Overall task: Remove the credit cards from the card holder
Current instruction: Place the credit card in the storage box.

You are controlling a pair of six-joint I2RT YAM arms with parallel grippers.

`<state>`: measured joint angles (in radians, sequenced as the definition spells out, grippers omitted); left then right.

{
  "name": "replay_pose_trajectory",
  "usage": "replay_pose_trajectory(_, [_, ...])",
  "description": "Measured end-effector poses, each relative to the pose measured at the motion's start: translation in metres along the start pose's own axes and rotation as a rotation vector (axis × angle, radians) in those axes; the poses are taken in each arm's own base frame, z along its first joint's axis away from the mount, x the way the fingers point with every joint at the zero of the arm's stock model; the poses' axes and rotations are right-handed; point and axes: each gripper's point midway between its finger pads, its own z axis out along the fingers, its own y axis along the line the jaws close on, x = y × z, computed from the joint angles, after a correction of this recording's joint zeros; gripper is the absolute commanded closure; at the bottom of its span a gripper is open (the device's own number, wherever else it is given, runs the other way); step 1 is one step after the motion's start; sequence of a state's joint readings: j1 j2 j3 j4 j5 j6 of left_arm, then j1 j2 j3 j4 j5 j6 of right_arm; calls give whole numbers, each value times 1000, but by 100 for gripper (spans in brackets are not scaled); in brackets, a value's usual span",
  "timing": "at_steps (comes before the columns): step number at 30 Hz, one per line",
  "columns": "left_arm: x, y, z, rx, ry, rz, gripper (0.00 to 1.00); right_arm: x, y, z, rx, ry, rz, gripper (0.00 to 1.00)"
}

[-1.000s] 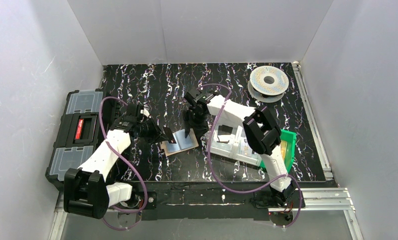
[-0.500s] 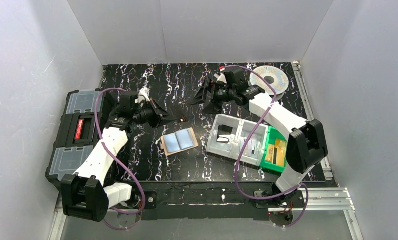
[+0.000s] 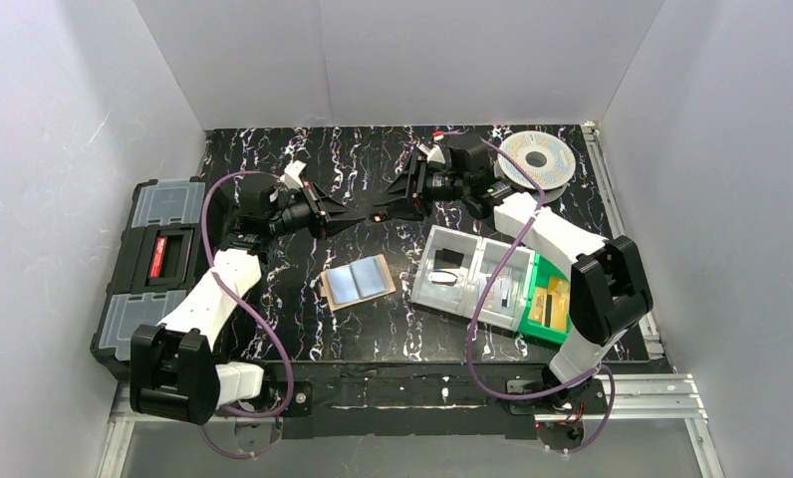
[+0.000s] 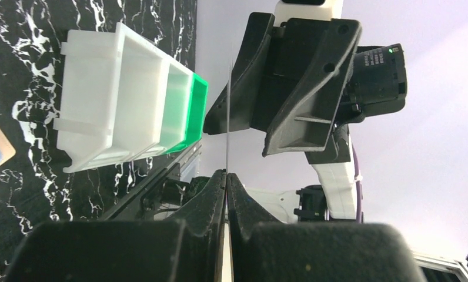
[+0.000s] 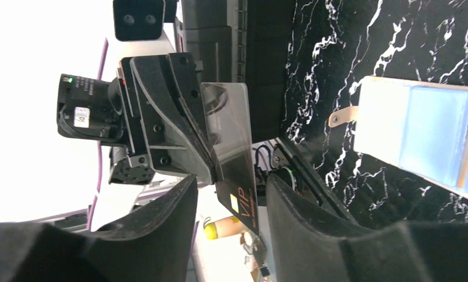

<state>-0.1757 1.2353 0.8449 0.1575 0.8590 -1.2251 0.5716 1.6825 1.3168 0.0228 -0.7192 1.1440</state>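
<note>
The tan card holder lies open on the black marbled table, with pale blue plastic sleeves inside. It also shows in the right wrist view with the sleeves. My left gripper is raised behind the holder and is shut on a thin shiny dark card marked "VIP". The card appears edge-on in the left wrist view, above the left gripper. My right gripper faces it, open, with its fingers on either side of the card's free end and not touching it.
A clear compartment tray and a green bin with yellow-gold pieces sit right of the holder. A filament spool lies at the back right. A black toolbox stands at the left edge. White walls enclose the table.
Both grippers have risen from the card holder and moved back. The left carries one card, and the right has swung round so the card now sits between its open fingers.
</note>
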Motion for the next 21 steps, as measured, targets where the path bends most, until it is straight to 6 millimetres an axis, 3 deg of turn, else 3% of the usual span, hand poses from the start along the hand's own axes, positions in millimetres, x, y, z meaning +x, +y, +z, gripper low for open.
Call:
replay_pose_trajectory(3, [2, -3, 1, 35, 18, -14, 100, 0, 3, 0, -17, 4, 10, 61])
replay_pose_trajectory(5, [3, -3, 3, 50, 32, -24, 100, 1, 5, 0, -25, 7, 14, 74])
replay_pose_trajectory(7, [3, -4, 4, 59, 44, -31, 100, 1, 6, 0, -30, 8, 13, 93])
replay_pose_trajectory(9, [4, -4, 4, 64, 53, -31, 100, 2, 6, 0, -30, 12, 15, 99])
replay_pose_trajectory(13, [6, 0, 3, 50, 64, -27, 58, 3, 7, 0, -35, 19, 18, 99])
replay_pose_trajectory(16, [9, 7, 3, 16, 72, -16, 32, 3, 0, 0, -10, 9, 12, 99])
replay_pose_trajectory(21, [10, 24, -2, -107, 65, 10, 12, 11, -30, -15, 132, -54, 21, 99])
